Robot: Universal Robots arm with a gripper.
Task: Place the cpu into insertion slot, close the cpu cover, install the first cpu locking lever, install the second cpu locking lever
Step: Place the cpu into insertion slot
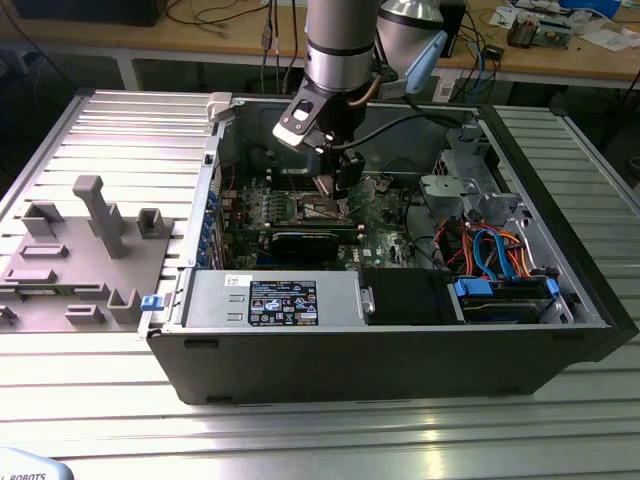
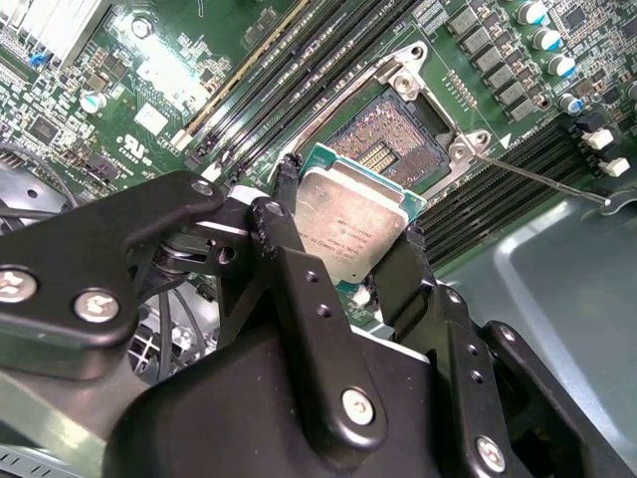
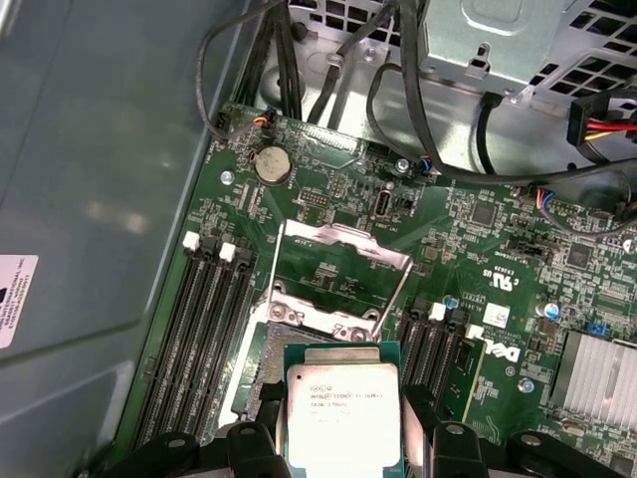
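My gripper [image 2: 343, 227] is shut on the cpu [image 2: 350, 227], a flat square chip with a silver-grey top, its black fingers [image 2: 284, 229] pressing on two opposite edges. The chip hangs tilted just over one side of the insertion slot [image 2: 383, 149], whose dark pin field shows beyond it. In the first wrist view the cpu [image 3: 343, 403] covers most of the insertion slot [image 3: 263, 351]. The cpu cover [image 3: 348, 239] is swung open and lies back over the green board. A thin locking lever [image 2: 537, 177] sticks out from the socket corner. In the exterior view my gripper [image 1: 335, 190] reaches down into the open computer case.
Long black memory slots [image 3: 209, 329] flank the socket on both sides. Black cables [image 3: 299, 70] and a metal drive cage [image 3: 498, 40] lie beyond the cover. The case wall [image 3: 90, 199] stands close by. A grey fixture tray [image 1: 80, 250] sits at the exterior view's left.
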